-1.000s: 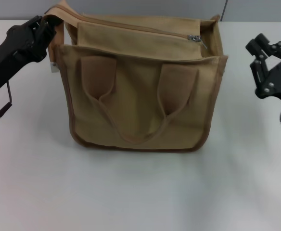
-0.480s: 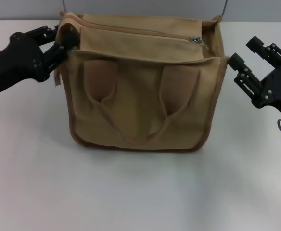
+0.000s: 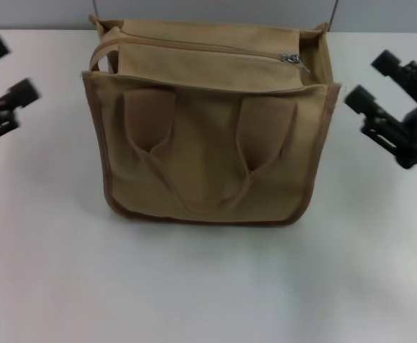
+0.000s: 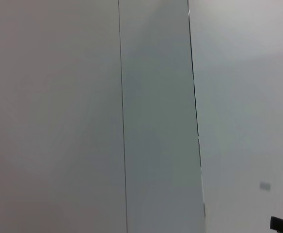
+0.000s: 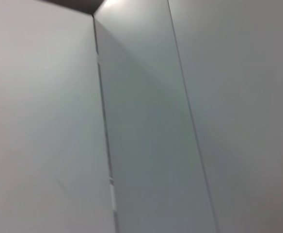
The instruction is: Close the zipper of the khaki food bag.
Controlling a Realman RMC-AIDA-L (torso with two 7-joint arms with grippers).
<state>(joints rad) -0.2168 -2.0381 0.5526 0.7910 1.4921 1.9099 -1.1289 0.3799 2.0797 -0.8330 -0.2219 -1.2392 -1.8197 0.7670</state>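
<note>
Left hand sits at the far left edge of the head view, over the white counter, well apart from the bag — fingers spread, gripping nothing. Khaki food bag stands upright mid-counter, the zipper running along its top panel with the silver pull at the right end. Right hand hovers just beside the bag's right side — fingers parted, empty, pointing up and left.
</note>
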